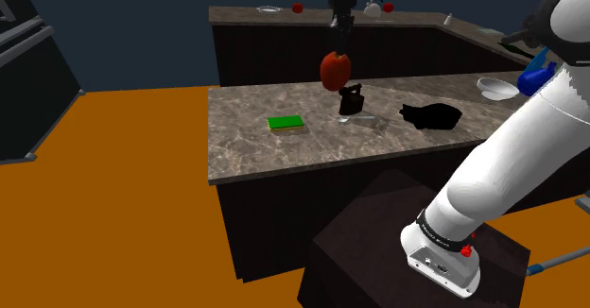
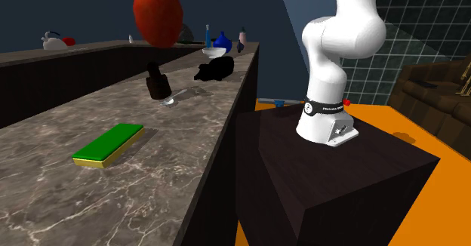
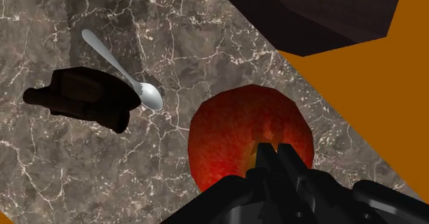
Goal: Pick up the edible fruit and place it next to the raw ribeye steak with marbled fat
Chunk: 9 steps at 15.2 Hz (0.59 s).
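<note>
Red apple (image 1: 335,69) clamped in gripper (image 1: 338,45), high over counter (image 1: 246,150), up and slightly aside from dark lump (image 1: 352,101), spoon (image 3: 120,71) just beside lump, green pad (image 1: 286,123) near lump.

Home kitchen, you can log it as that. Two long counters with marbled stone tops on dark bases: near counter (image 1: 284,150), far counter (image 1: 284,15). Tableware out on them: spoon (image 3: 118,64), white bowl (image 1: 496,89), blue bottle (image 2: 221,42). Tiled wall (image 2: 407,33). Brown sofa (image 2: 434,86) beside it. Orange floor (image 1: 113,212).
</note>
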Available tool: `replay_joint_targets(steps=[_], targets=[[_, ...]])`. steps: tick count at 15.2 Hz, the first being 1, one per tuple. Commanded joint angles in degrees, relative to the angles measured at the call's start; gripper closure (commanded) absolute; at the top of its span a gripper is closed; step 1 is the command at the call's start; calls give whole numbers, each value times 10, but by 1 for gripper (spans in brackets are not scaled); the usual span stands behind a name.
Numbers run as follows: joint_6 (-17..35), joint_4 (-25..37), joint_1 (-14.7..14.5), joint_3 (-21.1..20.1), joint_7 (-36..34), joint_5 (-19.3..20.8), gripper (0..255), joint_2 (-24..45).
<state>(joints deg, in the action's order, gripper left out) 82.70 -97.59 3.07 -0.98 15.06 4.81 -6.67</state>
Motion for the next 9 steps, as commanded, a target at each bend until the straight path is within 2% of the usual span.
replay_joint_targets(steps=[1, 9], targets=[[4, 0, 12, 15, 28, 6, 255, 1], [14, 25, 62, 76, 139, 24, 255, 24]])
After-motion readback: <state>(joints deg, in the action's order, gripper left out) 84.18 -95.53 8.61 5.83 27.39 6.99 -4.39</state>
